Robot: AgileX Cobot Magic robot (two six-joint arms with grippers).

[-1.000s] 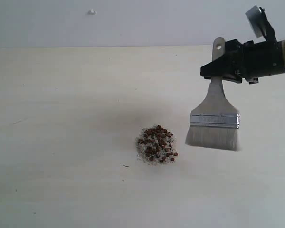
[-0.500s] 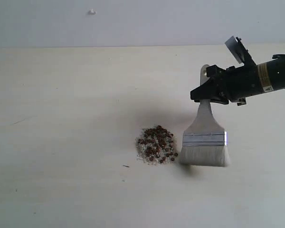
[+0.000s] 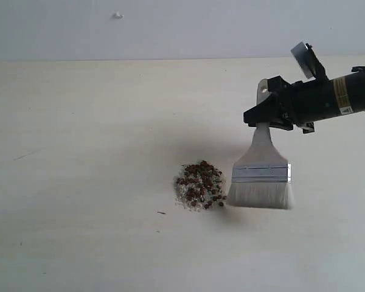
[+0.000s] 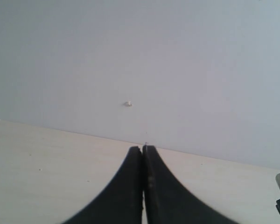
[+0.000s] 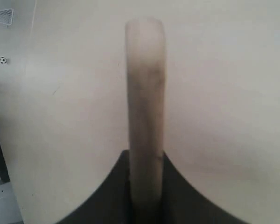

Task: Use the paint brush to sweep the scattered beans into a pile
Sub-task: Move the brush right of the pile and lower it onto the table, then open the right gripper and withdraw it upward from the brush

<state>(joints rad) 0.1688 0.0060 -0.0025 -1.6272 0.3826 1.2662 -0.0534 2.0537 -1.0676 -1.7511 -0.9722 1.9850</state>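
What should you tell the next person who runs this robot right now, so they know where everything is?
Left gripper: fingers shut, holding nothing, out of the exterior view.
Right gripper: shut on the paint brush by its handle, with the bristles just above the table at the right edge of the pile.
Done: the beans sit in one compact heap; no strays visible.
Left: perhaps a last nudge from the right, then lift the brush away.

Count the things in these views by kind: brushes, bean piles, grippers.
paint brush: 1
pile of beans: 1
grippers: 2 (right gripper holding the paint brush; left gripper shut, empty)
Total: 4
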